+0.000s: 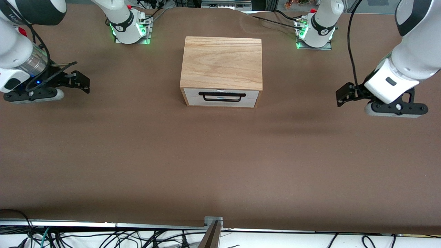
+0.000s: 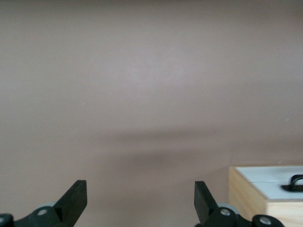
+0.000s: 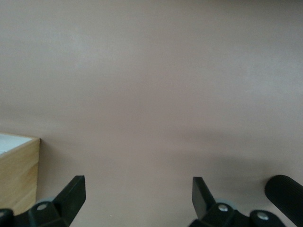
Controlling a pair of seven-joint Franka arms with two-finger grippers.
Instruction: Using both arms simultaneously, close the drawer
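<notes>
The drawer (image 1: pixel 221 97) looks pushed flush into its wooden box (image 1: pixel 222 62), midway between the two grippers. The left gripper (image 2: pixel 140 201) and right gripper (image 3: pixel 138 197) hang wide apart, empty, well clear of it on either side (still moving, job apparently done).

Arm shells: white, rounded links, dark grey joint bands.
Left gripper (image 1: pixel 341 96): black fingers, white wrist block, black cable looping above.
Right gripper (image 1: pixel 82 82): black, blue light on the wrist.
Bases: green glow, red button.
</notes>
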